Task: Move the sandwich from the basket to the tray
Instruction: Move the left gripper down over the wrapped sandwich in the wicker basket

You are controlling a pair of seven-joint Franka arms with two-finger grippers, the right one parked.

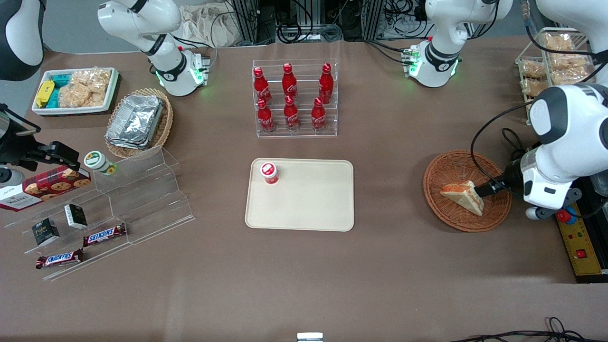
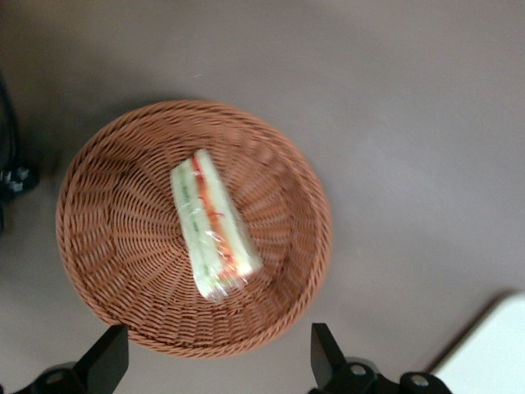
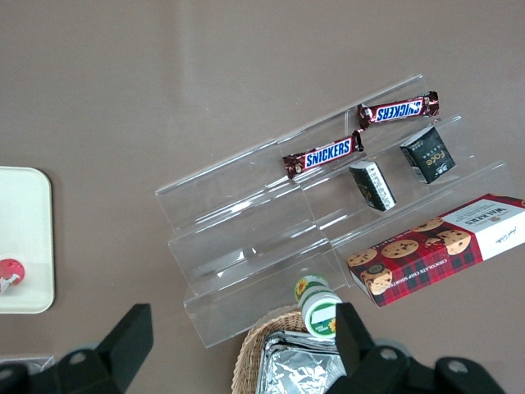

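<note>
nearest the front camera, toward the parked arm's end of the table (image 1: 304,285), two snickers bars (image 1: 104,234) lie on the lowest steps of a clear acrylic stepped stand (image 1: 142,199), with two small dark boxes (image 1: 75,215) just above them and a red cookie box (image 1: 45,186) and a green-lidded jar (image 1: 99,162) on the higher steps. in the middle of the table sits the tray (image 1: 308,204), flat and cream-beige, bare except for a small red-topped cup (image 1: 269,172) standing upright in the tray corner farthest from the camera on the parked arm's side. toward the working arm's end sits the basket (image 1: 441,175), a round reddish-brown wicker bowl well apart from the tray, and the sandwich (image 1: 463,194) lies inside it, a wrapped white wedge with orange-red and green filling showing along its edge. the pincer (image 2: 217,361) hovers over the basket with its two dark fingers (image 2: 326,353) spread wide apart, holding nothing, the sandwich below and between them and not touched. farther from the camera, a clear rack (image 1: 295,99) holds six red cola bottles (image 1: 290,85) in two rows. at the same depth toward the parked arm's end, a tan wicker basket (image 1: 164,128) carries stacked foil containers (image 1: 135,121), and beside it a white bin (image 1: 76,110) holds snack packets
</note>
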